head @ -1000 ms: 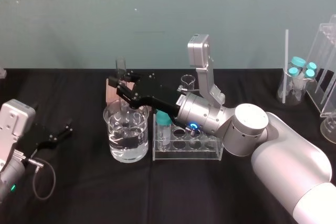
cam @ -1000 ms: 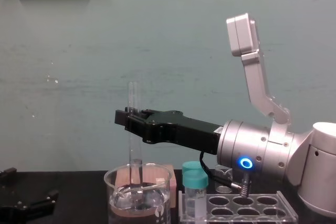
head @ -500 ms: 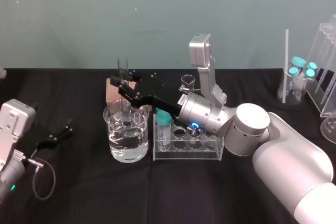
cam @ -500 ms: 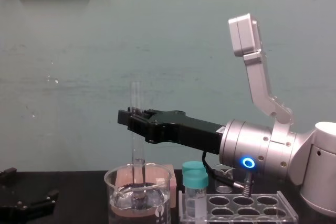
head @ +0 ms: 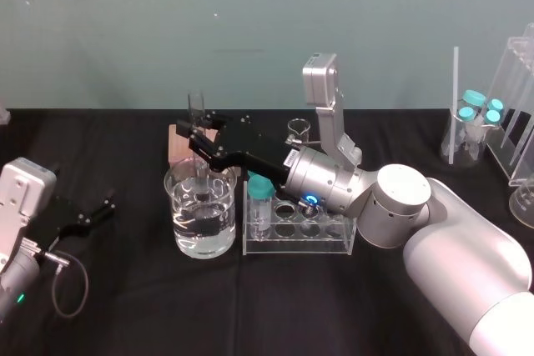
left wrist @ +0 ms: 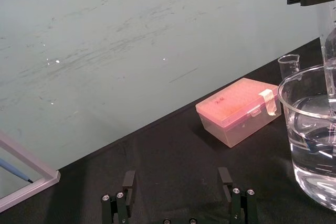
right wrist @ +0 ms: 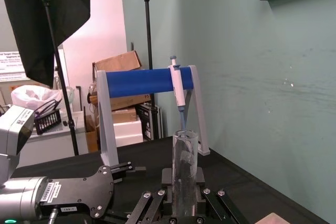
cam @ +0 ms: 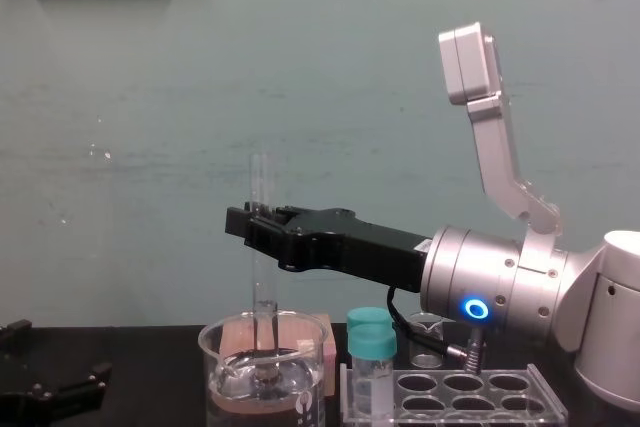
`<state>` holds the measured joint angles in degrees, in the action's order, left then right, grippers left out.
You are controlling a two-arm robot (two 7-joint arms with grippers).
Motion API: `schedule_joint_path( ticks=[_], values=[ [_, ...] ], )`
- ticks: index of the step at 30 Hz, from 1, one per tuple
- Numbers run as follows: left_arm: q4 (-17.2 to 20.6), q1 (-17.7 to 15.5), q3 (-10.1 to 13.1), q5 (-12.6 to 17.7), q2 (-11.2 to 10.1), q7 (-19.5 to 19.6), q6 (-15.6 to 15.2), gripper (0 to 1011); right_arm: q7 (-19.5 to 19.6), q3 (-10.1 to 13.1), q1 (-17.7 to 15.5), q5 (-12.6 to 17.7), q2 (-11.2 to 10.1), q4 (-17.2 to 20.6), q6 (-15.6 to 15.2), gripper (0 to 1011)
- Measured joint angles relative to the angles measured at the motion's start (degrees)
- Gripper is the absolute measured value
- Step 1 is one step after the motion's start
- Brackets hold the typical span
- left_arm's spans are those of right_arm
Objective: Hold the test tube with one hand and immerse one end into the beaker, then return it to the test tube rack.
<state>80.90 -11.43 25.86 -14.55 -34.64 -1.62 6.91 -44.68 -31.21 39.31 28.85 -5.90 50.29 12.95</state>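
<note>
Step in hand: dip. The hand [cam: 255, 227] (R arm) reaches in from 3 o'clock, jaws closed on the test tube [cam: 264, 297] approx. a third of the way down. The tube is upright over the beaker [head: 179, 206], with its lower end inside the glass and apparently just under the water line. The test tube rack [head: 292, 247] sits just beside the beaker at its 3 o'clock, with a teal-capped vial [head: 262, 202] in the hole nearest the beaker. A pink box [left wrist: 237, 109] stands at the beaker's 12 o'clock. The left gripper [left wrist: 177, 182] is parked at 9 o'clock, well apart, fingers spread, holding nothing. Procedure: hold the tube vertical and centred, clear of the wall and spout. Do not bottom out on the glass. Withdraw straight up until the wet end clears the rim, then traverse toward 3 o'clock. Pick a free hole away from the vial, align, and lower slowly. Risk: any tilt may knock the rim.
</note>
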Motion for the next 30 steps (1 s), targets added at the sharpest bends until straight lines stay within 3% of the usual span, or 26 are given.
schedule_joint_path(
  ticks=[30],
  values=[
    [0.00,0.00,0.00,0.00,0.00,0.00,0.00,1000,0.02,-0.12,-0.45,-0.57,-0.56,1.03,0.93,230]
  ],
)
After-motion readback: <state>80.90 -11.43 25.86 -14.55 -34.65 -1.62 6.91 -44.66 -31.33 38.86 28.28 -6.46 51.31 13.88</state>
